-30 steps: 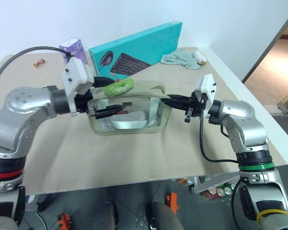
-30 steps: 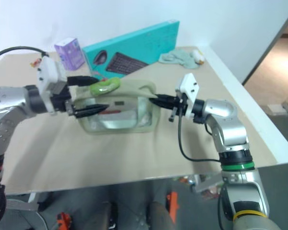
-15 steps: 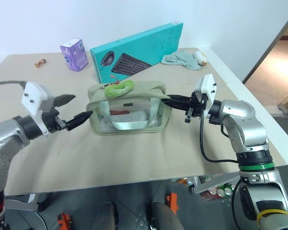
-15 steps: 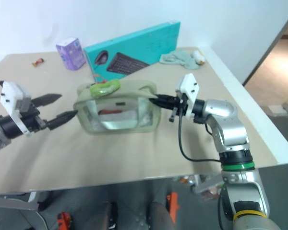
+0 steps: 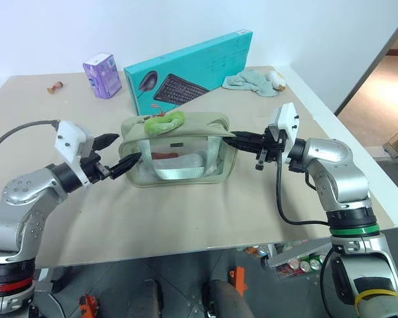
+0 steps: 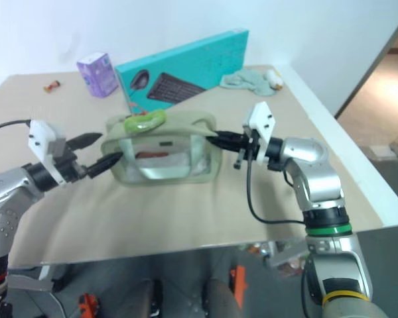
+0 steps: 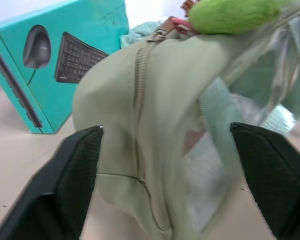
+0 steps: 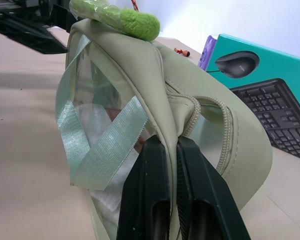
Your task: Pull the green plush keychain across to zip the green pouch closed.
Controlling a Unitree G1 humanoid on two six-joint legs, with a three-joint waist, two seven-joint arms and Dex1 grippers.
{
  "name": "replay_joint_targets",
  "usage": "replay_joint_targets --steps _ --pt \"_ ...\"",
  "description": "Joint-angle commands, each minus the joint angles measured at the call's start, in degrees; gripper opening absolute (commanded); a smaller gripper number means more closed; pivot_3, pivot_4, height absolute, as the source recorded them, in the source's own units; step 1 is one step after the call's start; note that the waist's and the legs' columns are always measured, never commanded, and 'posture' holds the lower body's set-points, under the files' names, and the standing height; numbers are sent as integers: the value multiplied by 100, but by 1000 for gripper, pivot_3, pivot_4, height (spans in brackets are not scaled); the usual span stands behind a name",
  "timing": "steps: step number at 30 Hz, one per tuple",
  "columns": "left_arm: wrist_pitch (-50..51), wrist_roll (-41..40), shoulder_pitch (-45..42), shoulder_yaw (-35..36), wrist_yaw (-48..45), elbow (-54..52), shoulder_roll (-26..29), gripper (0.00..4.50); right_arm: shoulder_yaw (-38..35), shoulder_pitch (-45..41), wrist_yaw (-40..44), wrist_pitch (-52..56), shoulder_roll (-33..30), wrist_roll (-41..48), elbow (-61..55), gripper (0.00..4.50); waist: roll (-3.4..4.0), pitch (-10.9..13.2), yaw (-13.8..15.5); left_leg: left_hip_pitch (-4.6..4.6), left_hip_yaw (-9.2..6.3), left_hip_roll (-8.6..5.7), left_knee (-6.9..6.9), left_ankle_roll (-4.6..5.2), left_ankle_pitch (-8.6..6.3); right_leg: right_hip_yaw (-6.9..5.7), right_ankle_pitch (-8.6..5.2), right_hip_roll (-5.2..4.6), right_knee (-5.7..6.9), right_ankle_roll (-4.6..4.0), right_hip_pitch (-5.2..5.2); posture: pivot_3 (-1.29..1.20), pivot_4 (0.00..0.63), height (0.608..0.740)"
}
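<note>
**Zipping looks unfinished, with one hand pinching the pouch end**

Judging by how things lie, much of the work is still to be done. The green pouch stands upright on the bench, just in front of the teal keyboard box. The green plush keychain rests on top of the pouch at the end nearer the robot's left arm. In the left wrist view the zipper teeth run closed from the pull beside the keychain down over that end, but in the right wrist view the teeth at the other end stand apart. The stretch of zipper along the top is hard to make out in full, but it is not shut all the way.

The right hand is clenched on the fabric at the pouch's far end, bracing it. The left hand is released, its fingers spread to either side of the pouch's near end, holding nothing; whether the lower fingertip touches the pouch is unclear.

What remains, by my reading, is pulling the keychain across to the far end to close the gap.
</note>
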Motion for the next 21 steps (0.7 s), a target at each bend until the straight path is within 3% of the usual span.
replay_joint_targets --steps 1,8,10,15,19,21 --pt "-245 64 -144 -47 -43 27 -45 2735 -163 -97 -41 -48 -85 37 -176 0 0 0 0 0 0 0 0 0 0 0 0 0 0 0 0 0 150 740" --pt "-247 -25 -188 -152 -31 -59 -111 327 -152 -73 -46 -49 -103 31 -205 0 0 0 0 0 0 0 0 0 0 1 0 0 0 1 0 0 150 740" --pt "-235 -34 -180 -161 -25 -96 -112 30 -131 -69 -17 -11 -120 49 -211 0 0 0 0 -1 1 -1 0 0 0 1 0 -2 0 1 0 0 150 740" --pt "-194 -65 -119 -205 12 -244 -126 0 -75 -32 212 391 -266 221 -400 1845 0 0 0 -1 0 0 0 0 0 0 0 -1 0 1 0 0 150 740" --pt "-170 -37 -98 -281 61 -294 -156 0 -88 -151 272 -208 -525 -184 -292 3171 0 0 0 -1 1 -1 1 0 0 1 0 -2 -1 2 0 0 150 740" --pt "-154 -30 -100 -318 71 -311 -169 0 -108 -321 332 -201 -648 -189 -364 4175 0 0 0 -1 1 -1 1 0 0 1 0 -2 -1 2 0 0 150 740"
